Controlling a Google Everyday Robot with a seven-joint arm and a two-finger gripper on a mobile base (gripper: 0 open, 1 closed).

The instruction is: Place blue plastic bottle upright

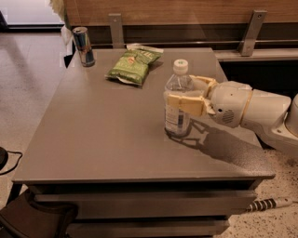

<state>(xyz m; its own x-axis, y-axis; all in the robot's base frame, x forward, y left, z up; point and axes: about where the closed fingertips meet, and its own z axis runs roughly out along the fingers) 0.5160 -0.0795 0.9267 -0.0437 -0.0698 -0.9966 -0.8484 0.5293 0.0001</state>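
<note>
Grey-brown and matt, the counter [102, 135] has a flat top that carries three things. The bottle [177, 104] stands upright on it, right of the middle, with its base on the top. Its white cap [180, 65] is screwed on and its pale label faces the front. The plastic is clear, and I cannot tell if any water is inside.

The hand [182, 90] is at the bottle, and it comes from the right on a white arm [247, 109]. Its two tan fingers [186, 103] are slightly open around the bottle at the height of the label, one before it and one behind it. Nothing else is between them.

Left of the bottle and further back lies a green bag [134, 65], flat on the counter and well apart from the bottle. Still further left, at the back corner, a shiny can [84, 46] stands upright. If its top is open I cannot tell.

Behind the bottle, past the counter's back edge, there is a wooden wall [186, 9] with two metal brackets [251, 32]. Left of the counter the floor [28, 93] is pale and speckled. Low at the right of the bottle, a cable [267, 203] lies on the floor.
</note>
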